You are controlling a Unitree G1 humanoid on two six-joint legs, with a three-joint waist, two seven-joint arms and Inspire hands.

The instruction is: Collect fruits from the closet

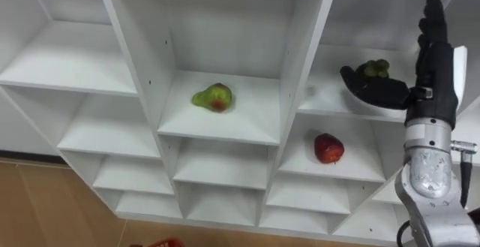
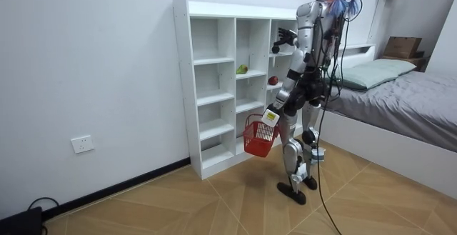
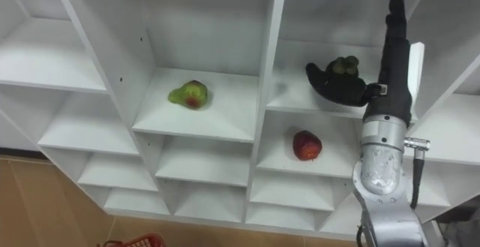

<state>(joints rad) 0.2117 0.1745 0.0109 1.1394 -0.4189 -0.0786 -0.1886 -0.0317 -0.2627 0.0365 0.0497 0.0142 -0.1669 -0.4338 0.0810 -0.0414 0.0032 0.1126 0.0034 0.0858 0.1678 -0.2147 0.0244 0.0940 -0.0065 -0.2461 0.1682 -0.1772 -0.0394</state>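
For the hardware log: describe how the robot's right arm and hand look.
The right hand is matte black, with a small white tag at its back. The forearm below is a rounded silver-grey shell, with a dark cable along its outer side.

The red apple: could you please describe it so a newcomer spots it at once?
In the white closet, look one column right of the pear, one level below where the right hand is at the green-capped dark fruit. The apple lies alone there, the only all-red fruit.
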